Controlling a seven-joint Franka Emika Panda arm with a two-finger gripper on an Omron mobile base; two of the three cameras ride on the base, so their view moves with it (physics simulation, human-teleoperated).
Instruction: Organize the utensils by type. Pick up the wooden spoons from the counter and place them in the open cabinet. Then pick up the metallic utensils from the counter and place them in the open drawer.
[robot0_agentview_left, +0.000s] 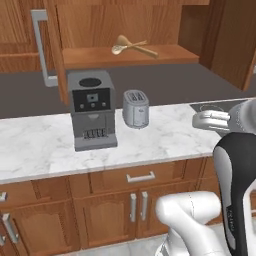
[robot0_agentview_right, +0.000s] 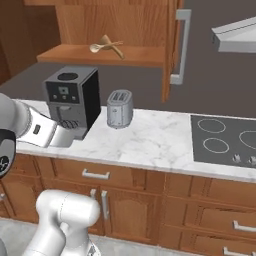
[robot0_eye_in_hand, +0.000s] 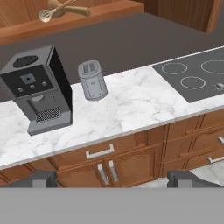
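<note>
Two wooden spoons (robot0_agentview_left: 131, 46) (robot0_agentview_right: 106, 46) (robot0_eye_in_hand: 59, 8) lie crossed on the shelf of the open wall cabinet (robot0_agentview_left: 150, 55) (robot0_agentview_right: 100, 56). Its door (robot0_agentview_right: 171, 50) stands swung out, with a long grey bar handle (robot0_agentview_left: 42, 47) (robot0_agentview_right: 181, 47). The white marble counter (robot0_agentview_left: 165, 135) (robot0_agentview_right: 155, 140) (robot0_eye_in_hand: 131, 105) holds no utensil that I can see. The metal fork, the metal spoon and the open drawer are out of view. My gripper (robot0_eye_in_hand: 113, 180) is open and empty. It hangs well back from the counter's front edge, facing the lower cabinets.
A dark coffee machine (robot0_agentview_left: 92, 110) (robot0_agentview_right: 72, 97) (robot0_eye_in_hand: 37, 89) and a grey toaster (robot0_agentview_left: 136, 108) (robot0_agentview_right: 120, 109) (robot0_eye_in_hand: 92, 80) stand on the counter under the cabinet. A black cooktop (robot0_agentview_right: 225, 137) (robot0_eye_in_hand: 192, 72) lies to the right, a range hood (robot0_agentview_right: 235, 37) above it. Closed drawers (robot0_agentview_left: 140, 177) run below the counter.
</note>
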